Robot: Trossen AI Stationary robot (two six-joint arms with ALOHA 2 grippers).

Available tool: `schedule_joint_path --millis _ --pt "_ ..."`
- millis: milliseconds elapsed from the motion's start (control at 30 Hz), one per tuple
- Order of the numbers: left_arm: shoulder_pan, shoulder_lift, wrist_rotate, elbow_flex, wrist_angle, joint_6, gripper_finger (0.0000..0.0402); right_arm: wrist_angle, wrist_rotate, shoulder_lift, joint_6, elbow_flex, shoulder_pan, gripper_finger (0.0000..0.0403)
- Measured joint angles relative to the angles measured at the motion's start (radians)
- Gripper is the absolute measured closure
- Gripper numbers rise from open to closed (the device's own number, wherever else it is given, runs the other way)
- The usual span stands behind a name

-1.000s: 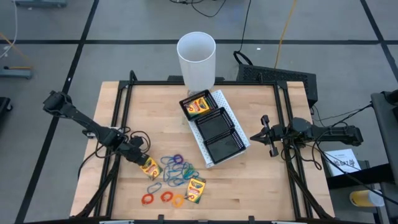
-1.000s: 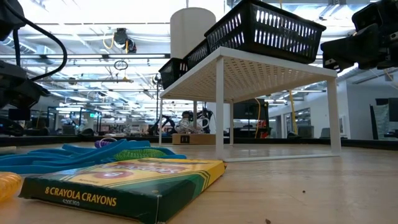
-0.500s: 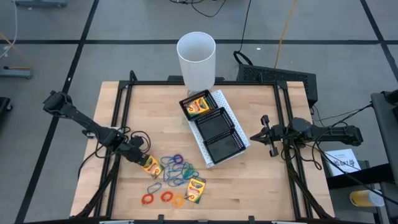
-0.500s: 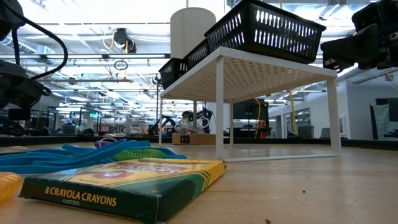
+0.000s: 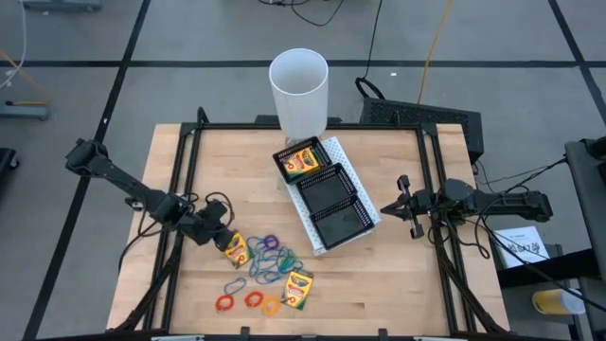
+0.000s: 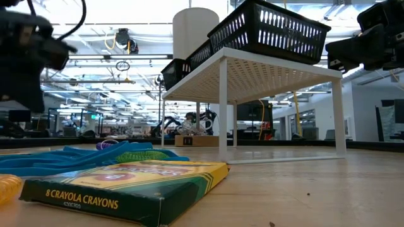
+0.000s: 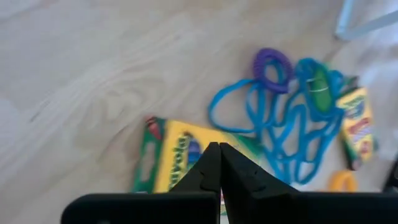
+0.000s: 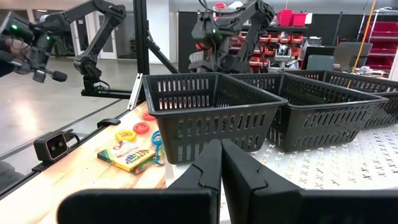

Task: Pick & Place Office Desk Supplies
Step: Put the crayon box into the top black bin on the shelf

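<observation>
While counting from the high view, I'm getting three crayon boxes showing: one crayon box in the tray (image 5: 303, 160), sitting in the end compartment at the 12 o'clock end of the black mesh tray (image 5: 327, 194), one crayon box by the left gripper (image 5: 235, 248) lying at about 8 o'clock on the table (image 5: 379, 275), and one loose crayon box (image 5: 299, 288) lying at roughly 6 o'clock. The tray is showing three compartments, and the other two are looking bare. It's sitting on a white perforated riser (image 6: 252, 69), with one tall white cup (image 5: 299, 90) standing just past its 12 o'clock end.

The rubber bands (image 5: 268, 260) are lying in a tangled pile between the two loose boxes, blue and green mostly, with a purple one and a few red and orange loops at the 6 o'clock edge; too tangled for an exact count.

The left gripper (image 5: 220, 238) is hovering right at the box at 8 o'clock, jaws pressed together and gripping nothing as far as the wrist view shows. The right gripper (image 5: 402, 204) is waiting at 3 o'clock beside the tray, jaws together too, holding nothing.
</observation>
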Motion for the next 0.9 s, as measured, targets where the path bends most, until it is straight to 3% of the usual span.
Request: schedule_joint_path --millis 133,233,433,733,900 --pt "-0.002 0.000 0.069 0.004 -0.009 -0.038 0.0394 0.000 0.000 0.000 0.000 0.000 0.000 0.0403" --pt "-0.020 0.000 0.110 -0.014 -0.062 -0.153 0.0387 0.000 0.000 0.000 0.000 0.000 0.000 0.0403" --pt "-0.057 0.000 0.082 -0.053 -0.165 -0.370 0.0369 0.000 0.000 0.000 0.000 0.000 0.000 0.0403" --pt "-0.057 0.000 0.065 -0.100 -0.121 -0.355 0.0235 0.000 0.000 0.000 0.000 0.000 0.000 0.0403" --pt "-0.057 -0.001 0.071 -0.159 -0.031 -0.350 0.0197 0.000 0.000 0.000 0.000 0.000 0.000 0.0403"
